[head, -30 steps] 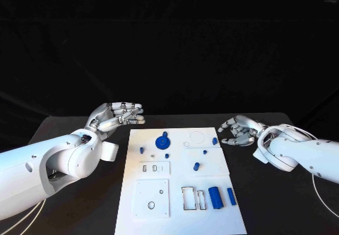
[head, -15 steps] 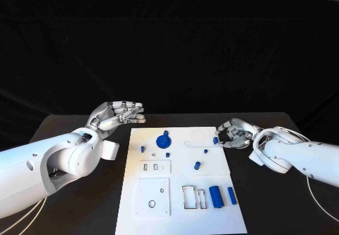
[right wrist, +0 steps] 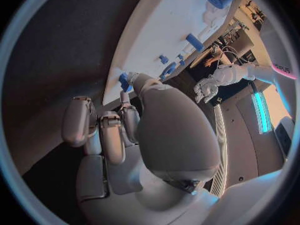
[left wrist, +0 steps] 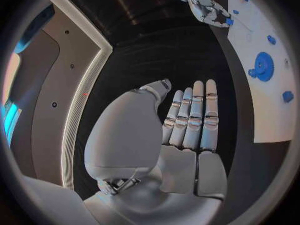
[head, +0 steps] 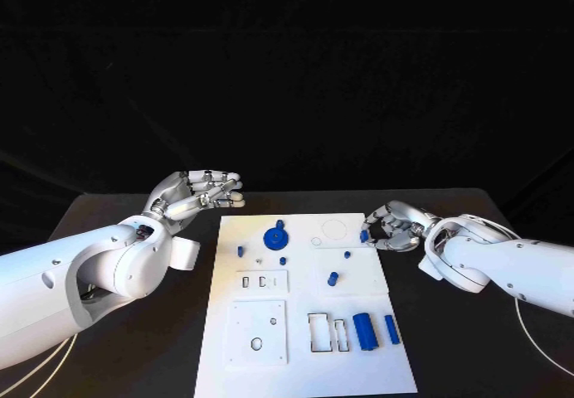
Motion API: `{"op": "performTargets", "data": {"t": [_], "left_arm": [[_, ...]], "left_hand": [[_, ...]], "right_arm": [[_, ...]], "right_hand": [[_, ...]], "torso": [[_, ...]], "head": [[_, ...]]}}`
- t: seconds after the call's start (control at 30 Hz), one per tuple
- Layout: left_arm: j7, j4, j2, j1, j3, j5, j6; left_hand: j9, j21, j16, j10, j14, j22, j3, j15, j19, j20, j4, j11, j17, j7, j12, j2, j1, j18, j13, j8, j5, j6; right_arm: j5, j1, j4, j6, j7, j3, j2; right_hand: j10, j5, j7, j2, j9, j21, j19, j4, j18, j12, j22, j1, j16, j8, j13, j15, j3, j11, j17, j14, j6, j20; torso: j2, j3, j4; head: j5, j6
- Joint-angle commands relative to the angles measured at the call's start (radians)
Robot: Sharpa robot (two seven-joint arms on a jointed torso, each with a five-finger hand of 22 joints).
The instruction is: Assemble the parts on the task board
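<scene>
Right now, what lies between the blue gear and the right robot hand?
In the head view, between the blue gear and the right robot hand: bare task board, an empty round outline and a small blue peg.

**Board centred, hands at its far corners**

The task board [head: 305, 332] lies mid-table [head: 132, 348]. The left hand [head: 201, 192] hovers off its far left corner; the right hand [head: 392, 225] sits at its right edge, beside a small part [head: 363, 236].

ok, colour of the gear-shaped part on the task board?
Blue. The gear-shaped part stands out against the white task board; clearest in the head view.
</scene>
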Motion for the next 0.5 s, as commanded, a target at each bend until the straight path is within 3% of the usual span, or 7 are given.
{"op": "performTargets", "data": {"t": [0.03,0.5], "left_arm": [[0.004,0.002,0.001,0.001,0.001,-0.001,0.017],[0.003,0.003,0.001,0.001,0.001,-0.001,0.015]], "left_hand": [[0.0,-0.005,-0.006,0.001,-0.006,-0.001,0.003,0.003,-0.004,0.002,-0.001,0.009,0.001,0.009,-0.004,-0.006,-0.004,0.011,0.0,-0.007,-0.004,-0.008],[0.0,-0.005,-0.007,0.001,-0.007,-0.002,0.007,0.003,-0.004,0.002,-0.005,0.008,0.002,0.009,-0.004,-0.004,0.0,0.012,0.0,-0.007,-0.003,-0.007]], "right_arm": [[-0.009,-0.001,-0.001,0.006,-0.014,0.0,0.003],[-0.009,-0.001,-0.003,0.012,-0.021,0.0,0.013]], "right_hand": [[0.01,0.0,-0.001,0.01,0.003,0.008,0.007,0.002,-0.001,0.008,0.003,-0.009,-0.001,0.008,0.061,0.0,0.013,-0.003,0.239,0.099,0.017,-0.002],[0.019,-0.001,-0.006,0.013,0.006,0.012,0.01,0.005,-0.002,0.018,0.008,-0.016,0.0,0.016,0.071,-0.003,0.021,-0.008,0.242,0.1,0.03,-0.005]], "torso": [[0.0,0.0013,-0.0004],[-0.001,0.0009,-0.0008]], "head": [[0.002,-0.001],[0.005,-0.006]]}}
